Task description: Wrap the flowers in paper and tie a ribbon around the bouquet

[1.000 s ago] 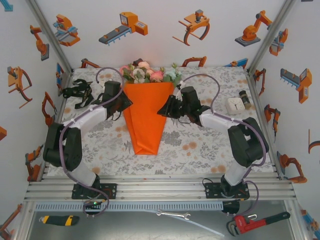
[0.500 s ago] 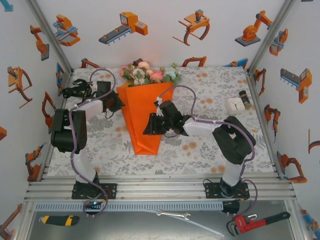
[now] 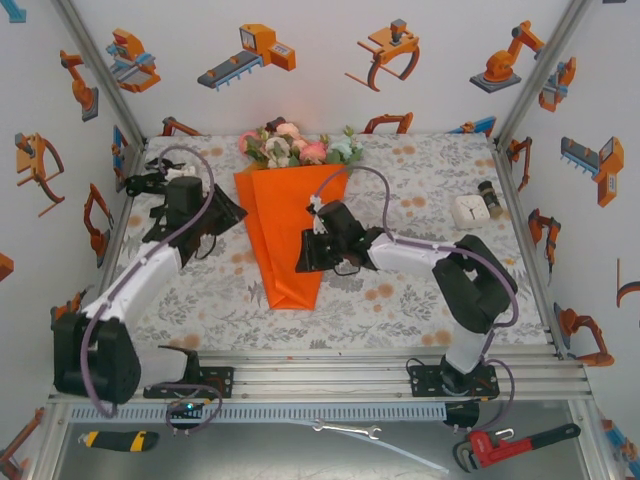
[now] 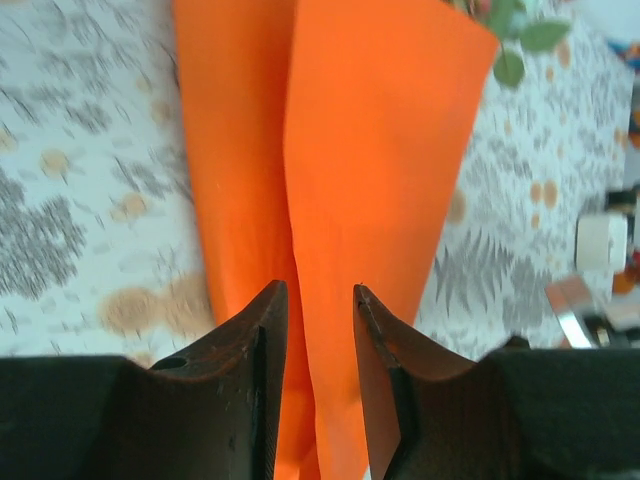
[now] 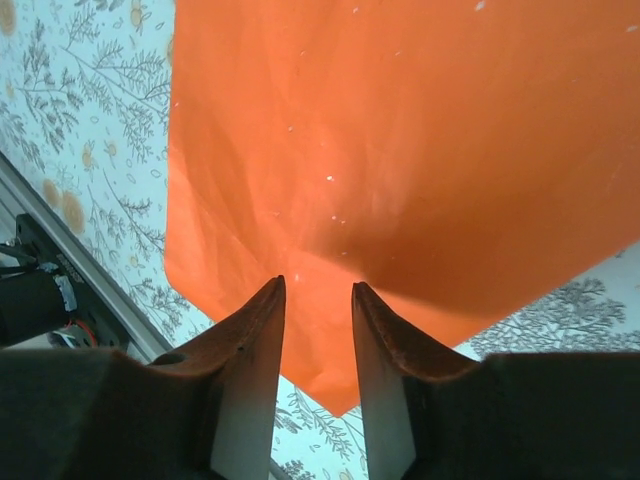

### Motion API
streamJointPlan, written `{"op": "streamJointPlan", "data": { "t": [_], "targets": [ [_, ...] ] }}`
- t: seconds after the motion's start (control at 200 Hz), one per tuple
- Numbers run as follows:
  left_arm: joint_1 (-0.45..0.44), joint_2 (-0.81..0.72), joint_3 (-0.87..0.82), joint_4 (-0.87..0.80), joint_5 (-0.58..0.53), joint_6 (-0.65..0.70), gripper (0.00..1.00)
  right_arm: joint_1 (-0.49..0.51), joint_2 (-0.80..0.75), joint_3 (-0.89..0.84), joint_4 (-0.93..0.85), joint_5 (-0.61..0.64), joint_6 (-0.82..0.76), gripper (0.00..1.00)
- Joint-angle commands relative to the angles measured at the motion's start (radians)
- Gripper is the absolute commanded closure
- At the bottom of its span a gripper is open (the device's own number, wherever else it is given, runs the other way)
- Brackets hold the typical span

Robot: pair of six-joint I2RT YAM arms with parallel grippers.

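The bouquet lies mid-table as a cone of orange paper (image 3: 285, 235), with the flowers (image 3: 295, 145) sticking out of its far end. My left gripper (image 3: 224, 214) is at the cone's left edge. In the left wrist view it (image 4: 315, 295) stands open, and the folded paper (image 4: 380, 150) lies beyond the gap with leaves (image 4: 520, 50) at the top. My right gripper (image 3: 305, 252) hovers over the cone's lower right side. It (image 5: 315, 290) is open too, with the paper (image 5: 420, 140) just below the tips. A black tangle, seemingly the ribbon (image 3: 142, 181), lies at the back left.
A white block (image 3: 468, 209) and a small dark jar (image 3: 490, 197) stand at the back right of the floral tablecloth (image 3: 400, 290). Printed walls close in on three sides. A metal rail (image 3: 320, 375) runs along the near edge.
The right gripper moved left from the cone's upper right edge onto the paper, and the right flap now lies folded over. The left arm swung its elbow toward the near left, its gripper still beside the left edge.
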Motion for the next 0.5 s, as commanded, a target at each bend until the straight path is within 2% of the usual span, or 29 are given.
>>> {"op": "streamJointPlan", "data": {
  "t": [0.0, 0.115, 0.27, 0.401, 0.496],
  "targets": [
    [-0.067, -0.111, -0.063, -0.101, -0.027, 0.061, 0.65, 0.059, 0.058, 0.025, 0.039, -0.048, 0.0, 0.68],
    [-0.082, -0.207, -0.133, -0.153, -0.06, 0.063, 0.64, 0.073, 0.107, 0.051, 0.043, -0.082, 0.026, 0.7],
    [-0.08, -0.301, -0.161, -0.21, -0.149, 0.074, 0.62, 0.068, 0.02, 0.088, -0.023, -0.065, -0.039, 0.68],
    [-0.066, -0.296, -0.099, -0.263, -0.243, 0.059, 0.58, 0.027, -0.074, 0.108, -0.036, -0.095, -0.041, 0.64],
    [-0.009, -0.238, -0.019, -0.297, -0.303, 0.057, 0.58, -0.018, -0.162, 0.089, -0.024, -0.034, -0.038, 0.62]
  ]
}}
